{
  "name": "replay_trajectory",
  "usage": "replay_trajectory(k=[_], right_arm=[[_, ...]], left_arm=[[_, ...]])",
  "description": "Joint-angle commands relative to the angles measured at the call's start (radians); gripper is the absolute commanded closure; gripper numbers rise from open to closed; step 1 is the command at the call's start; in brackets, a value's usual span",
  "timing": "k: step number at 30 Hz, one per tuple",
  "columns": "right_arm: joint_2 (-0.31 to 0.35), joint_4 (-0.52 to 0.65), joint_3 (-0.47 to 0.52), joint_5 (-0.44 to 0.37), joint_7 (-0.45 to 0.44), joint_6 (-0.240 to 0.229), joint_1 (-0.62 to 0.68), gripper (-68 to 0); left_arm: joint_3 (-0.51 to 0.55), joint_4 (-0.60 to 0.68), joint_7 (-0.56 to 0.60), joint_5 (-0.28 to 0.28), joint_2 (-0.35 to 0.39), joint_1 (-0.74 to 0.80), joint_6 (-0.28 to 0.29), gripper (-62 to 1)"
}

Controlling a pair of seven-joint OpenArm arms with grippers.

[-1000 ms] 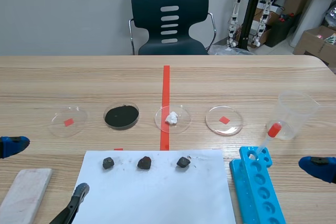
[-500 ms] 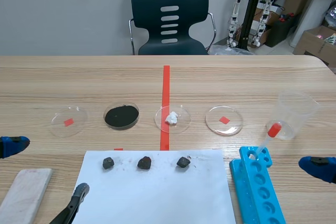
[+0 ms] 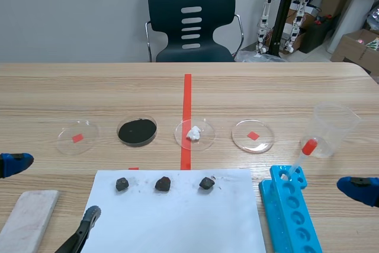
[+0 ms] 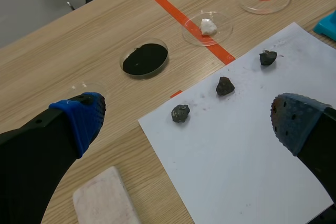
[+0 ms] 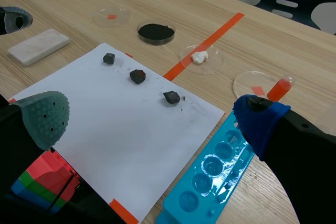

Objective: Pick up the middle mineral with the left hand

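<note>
Three dark minerals lie in a row on a white paper sheet (image 3: 177, 217). The middle mineral (image 3: 163, 183) sits between the left one (image 3: 122, 184) and the right one (image 3: 206, 183). In the left wrist view the middle mineral (image 4: 225, 86) lies ahead of my left gripper (image 4: 187, 119), which is open and holds nothing. At the table's left edge shows a blue fingertip (image 3: 13, 163) of that gripper, far from the minerals. My right gripper (image 5: 152, 116) is open too, to the right of the paper, with the middle mineral (image 5: 137, 76) ahead of it.
Behind the paper stand a petri dish of black powder (image 3: 137, 130), one with a white lump (image 3: 194, 134) and two empty dishes (image 3: 77, 137) (image 3: 253, 136). A blue tube rack (image 3: 293, 211), a red-bulbed dropper (image 3: 302, 155) and a plastic beaker (image 3: 334, 128) are at right. A white block (image 3: 28, 217) lies at left.
</note>
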State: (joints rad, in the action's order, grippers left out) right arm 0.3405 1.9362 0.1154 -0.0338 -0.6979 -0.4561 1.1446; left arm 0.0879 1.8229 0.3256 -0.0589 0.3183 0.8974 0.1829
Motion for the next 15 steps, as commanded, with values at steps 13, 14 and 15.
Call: replay_trajectory(k=[13, 14, 15], right_arm=[[0.0, 0.008, 0.001, -0.015, -0.015, -0.001, -0.001, -67.9], [0.0, 0.008, 0.001, -0.015, -0.015, -0.001, -0.001, -67.9], [0.0, 0.008, 0.001, -0.015, -0.015, -0.001, -0.001, -67.9]], left_arm=[[-0.174, 0.009, -0.509, 0.231, 0.048, -0.293, -0.005, -62.3], [-0.206, 0.009, -0.573, 0.248, 0.051, -0.333, -0.024, -62.3], [-0.238, 0.009, -0.636, 0.261, 0.051, -0.373, -0.051, -62.3]])
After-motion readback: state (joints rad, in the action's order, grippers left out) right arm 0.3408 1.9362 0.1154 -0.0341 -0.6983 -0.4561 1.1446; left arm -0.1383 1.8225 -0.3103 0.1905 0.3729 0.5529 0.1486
